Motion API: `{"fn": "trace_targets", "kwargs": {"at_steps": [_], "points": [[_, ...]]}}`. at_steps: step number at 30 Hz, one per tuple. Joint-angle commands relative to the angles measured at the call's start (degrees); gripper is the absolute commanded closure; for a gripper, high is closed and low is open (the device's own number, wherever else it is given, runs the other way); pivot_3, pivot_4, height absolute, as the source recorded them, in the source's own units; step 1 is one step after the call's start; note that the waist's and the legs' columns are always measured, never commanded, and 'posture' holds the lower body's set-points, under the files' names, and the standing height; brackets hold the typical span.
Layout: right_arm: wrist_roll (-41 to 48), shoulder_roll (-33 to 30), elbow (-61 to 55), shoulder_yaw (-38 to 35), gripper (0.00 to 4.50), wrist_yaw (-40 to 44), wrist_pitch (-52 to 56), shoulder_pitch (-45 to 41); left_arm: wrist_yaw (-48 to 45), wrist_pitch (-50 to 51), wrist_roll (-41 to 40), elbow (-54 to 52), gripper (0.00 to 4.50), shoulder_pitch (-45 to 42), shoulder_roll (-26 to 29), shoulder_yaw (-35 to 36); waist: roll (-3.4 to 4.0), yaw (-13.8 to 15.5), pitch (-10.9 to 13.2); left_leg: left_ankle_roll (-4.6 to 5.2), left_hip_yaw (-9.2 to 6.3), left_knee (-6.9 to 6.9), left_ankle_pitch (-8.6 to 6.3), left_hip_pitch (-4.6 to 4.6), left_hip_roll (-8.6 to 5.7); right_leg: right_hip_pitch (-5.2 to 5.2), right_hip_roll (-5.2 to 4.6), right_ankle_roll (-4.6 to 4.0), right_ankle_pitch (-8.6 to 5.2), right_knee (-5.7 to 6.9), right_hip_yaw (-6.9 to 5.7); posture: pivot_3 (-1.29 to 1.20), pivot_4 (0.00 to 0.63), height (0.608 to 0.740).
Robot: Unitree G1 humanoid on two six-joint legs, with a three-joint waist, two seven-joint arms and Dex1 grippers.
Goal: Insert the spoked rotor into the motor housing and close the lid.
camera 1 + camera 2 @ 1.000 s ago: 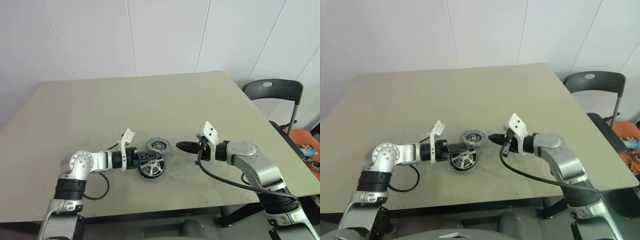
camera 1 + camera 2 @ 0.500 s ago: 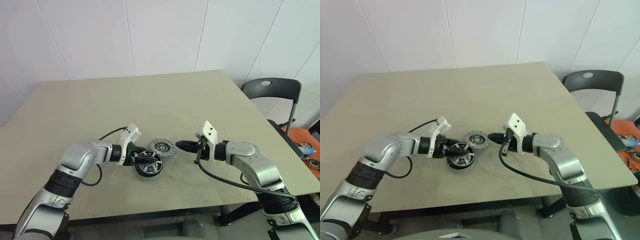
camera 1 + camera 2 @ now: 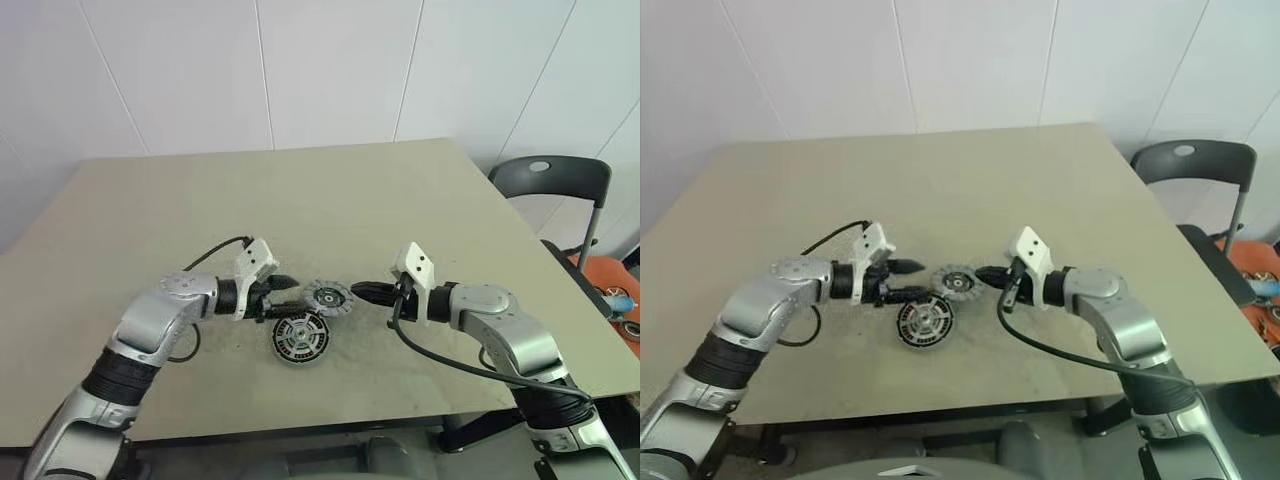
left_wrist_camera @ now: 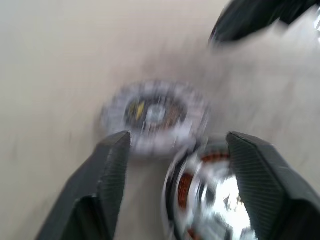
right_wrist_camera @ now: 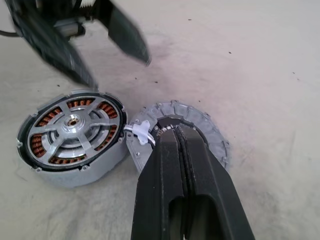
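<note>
The spoked rotor (image 5: pixel 72 127), with copper windings and a small metal hub, lies inside the shiny silver motor housing (image 5: pixel 95 167) on the table; the pair also shows in the head view (image 3: pixel 300 338). Beside it lies the lid (image 3: pixel 329 297), a grey notched disc with a dark centre, flat on the table and touching the housing's rim. My left gripper (image 3: pixel 288 298) hovers open just left of the lid and above the housing, with nothing between its fingers (image 4: pixel 112 165). My right gripper (image 3: pixel 362 292) is shut, its tip just right of the lid and over the lid's edge (image 5: pixel 210 130).
The beige table (image 3: pixel 300 200) has bare room all around the parts. A dark chair (image 3: pixel 550 185) stands past the table's right edge, with an orange object (image 3: pixel 612 295) beyond it. A white wall backs the table.
My left gripper rolled and moved a little sideways, and now hovers by the lid. The housing with the rotor stays on the table. The right gripper has not moved.
</note>
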Motion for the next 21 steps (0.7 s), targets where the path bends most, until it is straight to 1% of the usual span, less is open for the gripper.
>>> {"fn": "trace_targets", "kwargs": {"at_steps": [1, 6, 7, 12, 15, 16, 17, 18, 19, 21], "points": [[0.27, 0.46, -0.43, -0.78, 4.50, 0.00, -1.04, -1.24, -2.16, -7.13, 0.12, -2.34, 2.64, 0.22, -1.01, 2.46, 0.01, -0.01, 0.00, -0.02, 0.01, 0.00, 0.01, 0.00, 0.00, -0.02, 0.00, 0.00, 0.00, 0.01, 0.00, 0.00, 0.000, 0.740], [0.31, 0.27, -0.77, -0.57, 4.50, 0.31, -0.60, -1.08, -3.62, -8.91, -0.45, -3.14, 4.36, 3.11, -2.70, 1.92, 0.04, 0.13, 0.00, 0.07, 0.05, 0.00, -0.04, 0.02, 0.00, 0.00, 0.01, 0.00, 0.00, 0.02, 0.01, 0.00, 0.000, 0.740], [0.39, 0.19, -0.88, -0.62, 4.50, 0.40, -0.48, -1.09, -3.79, -9.27, 0.71, -2.83, 4.45, 3.49, -2.23, 1.34, 0.02, 0.23, 0.01, 0.11, 0.05, 0.02, -0.06, 0.02, 0.00, 0.00, 0.01, 0.00, 0.00, 0.03, 0.01, 0.00, 0.000, 0.740], [0.30, -0.18, -0.52, -0.83, 4.50, 0.86, -0.59, -1.18, -3.85, -11.60, 7.63, -0.50, 4.45, 5.01, 0.58, -1.76, 0.04, 0.39, 0.00, 0.15, 0.04, 0.02, -0.08, 0.06, 0.00, 0.01, 0.02, 0.00, 0.00, 0.08, 0.00, 0.00, 0.000, 0.740], [0.26, 0.24, -0.18, -0.79, 4.50, 0.78, -0.74, -1.83, -6.86, -5.75, 10.41, -0.95, 4.45, 8.58, 5.54, -7.26, 0.06, 0.20, 0.00, 0.17, 0.06, 0.02, -0.09, 0.06, 0.00, 0.02, 0.02, 0.00, 0.00, 0.08, 0.01, 0.00, 0.000, 0.740], [0.32, 0.37, -0.18, -0.83, 4.50, 0.74, -0.67, -2.17, -6.81, -5.96, 13.53, -0.13, 4.45, 9.74, 7.36, -9.65, 0.07, 0.04, 0.01, 0.20, 0.07, 0.01, -0.11, 0.06, 0.00, 0.02, 0.02, 0.00, 0.00, 0.08, 0.01, 0.00, 0.000, 0.740], [0.35, 0.42, -0.08, -0.90, 4.50, 0.74, -0.65, -2.47, -5.44, -9.36, 17.99, 1.72, 4.45, 10.48, 8.49, -11.85, -0.03, 0.10, -0.05, 0.27, 0.08, 0.00, -0.14, 0.07, 0.01, 0.02, 0.03, 0.00, -0.01, 0.10, 0.01, 0.00, 0.000, 0.740], [0.34, 0.40, 0.11, -0.97, 4.50, 0.76, -0.67, -2.70, -3.72, -12.01, 19.76, 3.44, 4.45, 10.91, 7.91, -12.04, 0.03, 0.21, -0.08, 0.27, 0.05, 0.00, -0.15, 0.09, 0.02, 0.04, 0.04, 0.00, -0.01, 0.11, 0.00, 0.00, 0.000, 0.740], [0.28, 0.34, 0.33, -0.99, 4.50, 0.80, -0.75, -2.83, -2.72, -12.85, 19.21, 4.13, 4.45, 11.02, 6.78, -11.17, 0.19, 0.23, -0.16, 0.27, 0.06, 0.00, -0.15, 0.17, 0.02, 0.19, 0.04, 0.00, -0.01, 0.08, 0.00, 0.00, 0.000, 0.740], [0.06, 0.16, 0.92, -1.05, 4.50, 0.93, -1.08, -2.84, -1.37, -10.76, 15.73, 3.73, 4.45, 10.62, 4.26, -8.35, 0.30, 0.33, -0.19, 0.35, 0.17, -0.03, -0.19, 0.26, 0.02, 0.53, 0.03, 0.03, -0.05, 0.09, 0.06, 0.00, 0.000, 0.740]]}}
